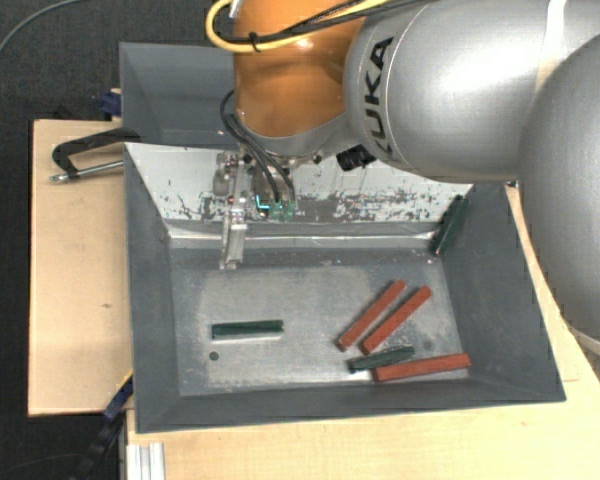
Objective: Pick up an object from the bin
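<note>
Fingers (232,248): parked in the upper left of the bin (145,298), right by the back wall. Open or shut couldn't be told from this angle tbh, and nothing was seen held.
Nearest thing: a dark green bar (247,330), found lower left on the floor, pretty much straight down the frame from there and well apart.
Long axis: laid left to right, so a grip across its short side would probably be needed.
In the way: nothing, clear floor was seen all round it.
Other stuff: two red bars (383,317) laid slantwise side by side at lower right, with a second green bar (380,360) and a third red bar (422,368) just below them.
Also: one green stick (448,225) was propped on the right wall.
</note>
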